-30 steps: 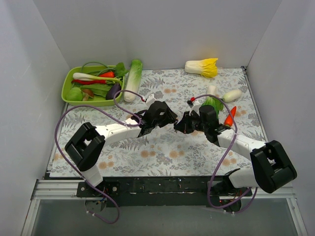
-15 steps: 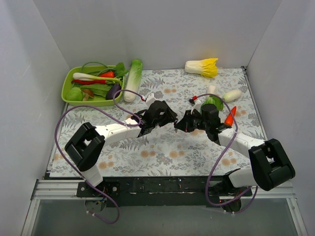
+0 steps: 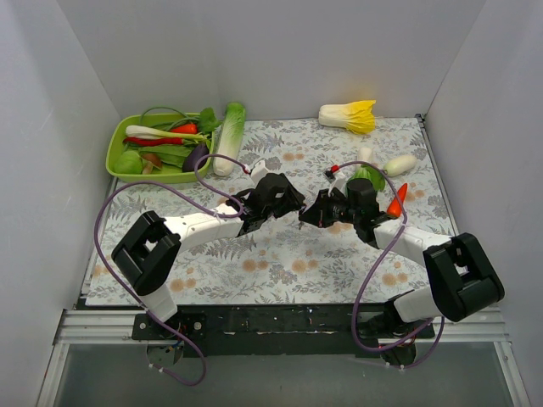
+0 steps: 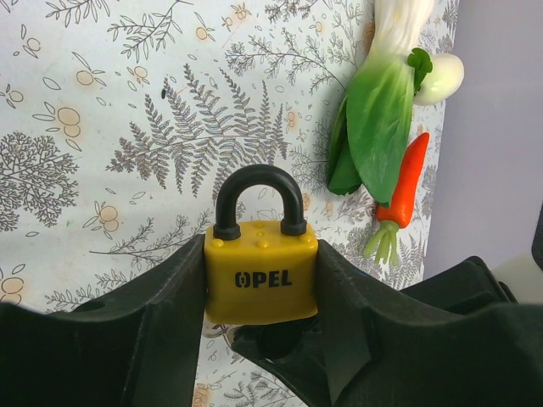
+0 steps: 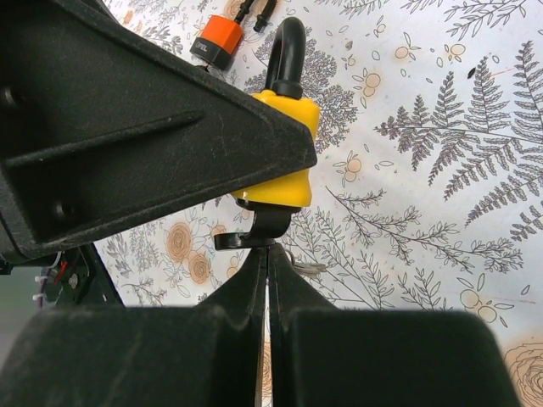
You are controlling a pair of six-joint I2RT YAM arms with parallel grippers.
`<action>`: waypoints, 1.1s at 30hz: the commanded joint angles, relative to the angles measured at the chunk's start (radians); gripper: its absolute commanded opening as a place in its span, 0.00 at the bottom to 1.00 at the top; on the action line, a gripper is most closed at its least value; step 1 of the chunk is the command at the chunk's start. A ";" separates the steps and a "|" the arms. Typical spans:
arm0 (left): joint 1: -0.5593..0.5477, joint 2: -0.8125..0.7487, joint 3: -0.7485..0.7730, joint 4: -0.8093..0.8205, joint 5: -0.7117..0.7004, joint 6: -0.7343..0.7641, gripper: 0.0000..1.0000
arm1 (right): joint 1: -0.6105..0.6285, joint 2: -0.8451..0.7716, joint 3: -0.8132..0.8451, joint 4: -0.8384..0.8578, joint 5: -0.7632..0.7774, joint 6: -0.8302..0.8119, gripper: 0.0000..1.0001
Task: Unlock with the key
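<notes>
Two hands meet above the middle of the worktop [image 3: 280, 254], which is covered by a fern-and-flower printed cloth.

Left hand [image 3: 287, 204]: clenched on the yellow block-shaped metal padlock [image 4: 261, 275], one finger pressing each narrow side of the body. The lettered face is turned toward the left wrist camera. The black shackle [image 4: 258, 197] points away from the palm, and the underside is left free. Judged reason: a side grip keeps the bottom face open to the other arm and braces the body against twisting.

Right hand [image 5: 267, 261]: closed tight on the small black-headed key [image 5: 257, 231], with the head pinched flat between the fingertips. The key runs up into the underside of the padlock. The blade is hidden, so I cannot tell how deep it sits.

Position of the padlock: it appears to be held clear of the cloth, carried between the two hands rather than resting on the worktop.

Shackle check: both legs sit down in the body in the left wrist view, so I judge it not yet unlocked. The step in hand looks like the turn of the key.

Next move, as a judgement: the right wrist rotates about the key's own axis while the left holds firm.
- Risk: the key head could slip in the pinch.
- Risk: the padlock could swivel between the left fingers.

Bystanders: a green leafy toy vegetable [image 4: 373, 102] and an orange carrot [image 4: 405, 182] lie on the cloth beyond. A lime-green tray [image 3: 114, 157] of vegetables sits at the far left. None of these is involved.
</notes>
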 commanded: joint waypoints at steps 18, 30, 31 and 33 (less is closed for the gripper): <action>-0.058 -0.043 0.032 0.025 0.019 0.016 0.00 | -0.040 0.019 0.073 0.128 0.004 0.007 0.01; -0.095 -0.046 0.003 0.068 -0.008 0.088 0.00 | -0.085 -0.004 0.064 0.182 -0.005 0.022 0.01; -0.097 -0.048 0.001 0.068 -0.013 0.092 0.00 | -0.088 -0.005 0.064 0.188 -0.004 0.022 0.01; -0.101 -0.045 0.000 0.068 -0.019 0.100 0.00 | -0.091 -0.016 0.061 0.199 0.002 0.022 0.01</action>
